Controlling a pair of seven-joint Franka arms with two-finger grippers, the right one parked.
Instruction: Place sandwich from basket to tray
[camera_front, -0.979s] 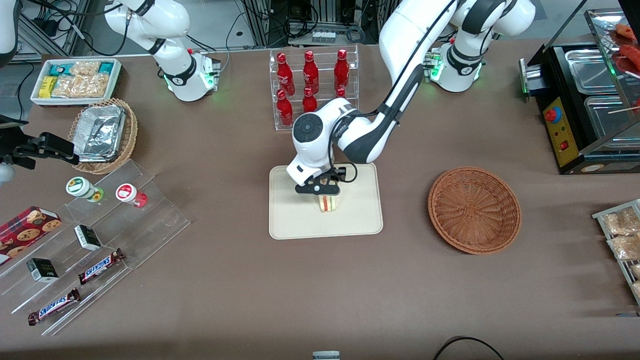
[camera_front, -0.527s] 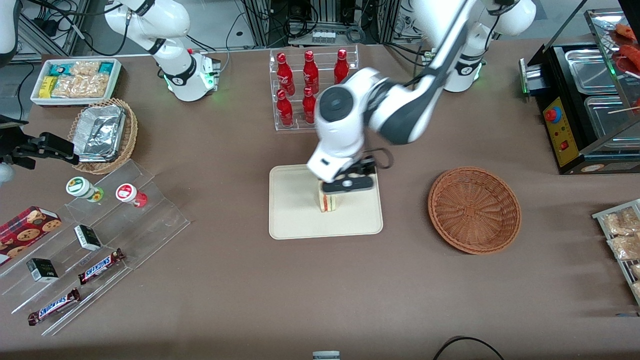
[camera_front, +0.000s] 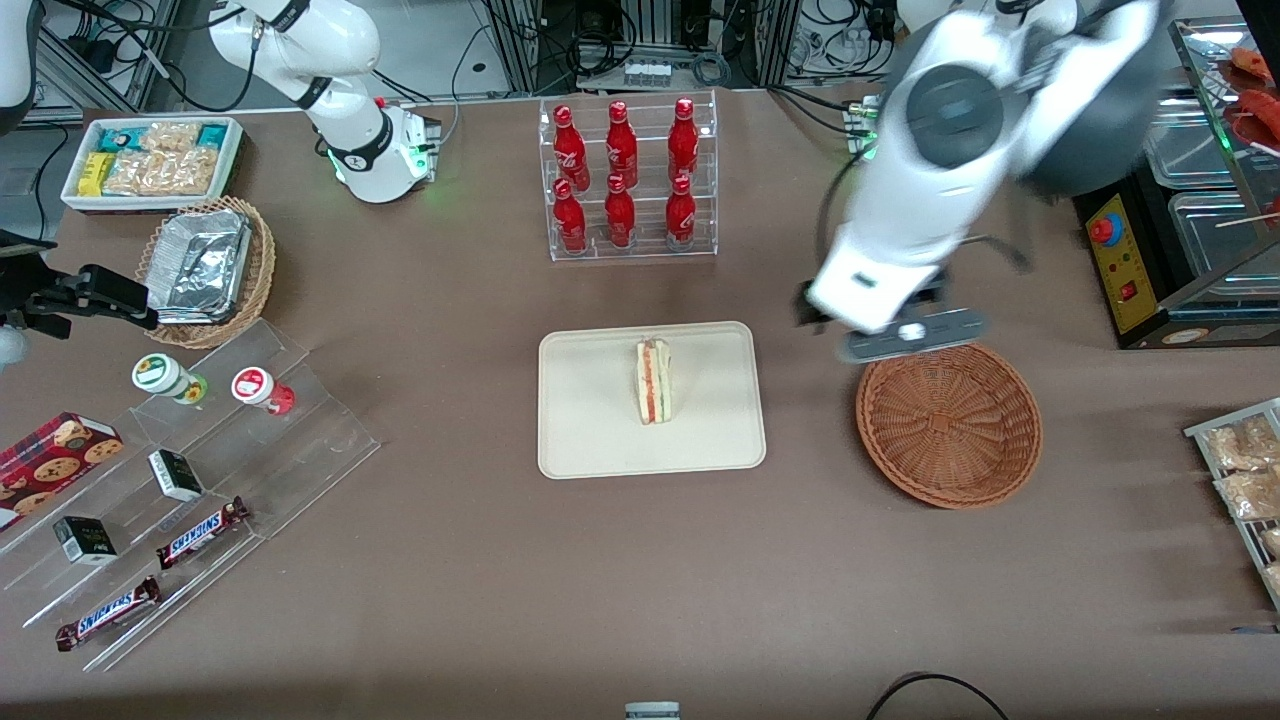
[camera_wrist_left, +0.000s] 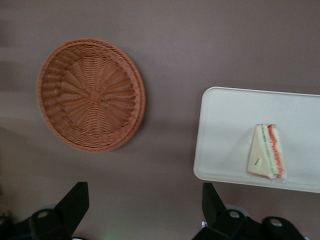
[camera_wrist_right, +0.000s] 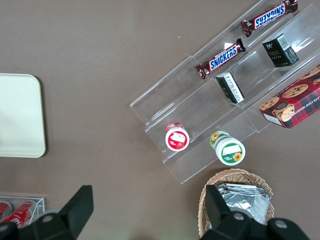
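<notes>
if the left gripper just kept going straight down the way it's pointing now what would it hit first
Most likely bare tabletop. The gripper, fingers open and holding nothing, points down at the table between the basket and the tray, which holds the sandwich. The basket's rim is close, so depth leaves some doubt.

Woven wicker basket (camera_front: 948, 420), smooth matt tray (camera_front: 600, 440), soft bread sandwich (camera_front: 654, 382), gripper (camera_wrist_left: 145, 210) above the table with matt black fingers (camera_wrist_left: 75, 200)
</notes>
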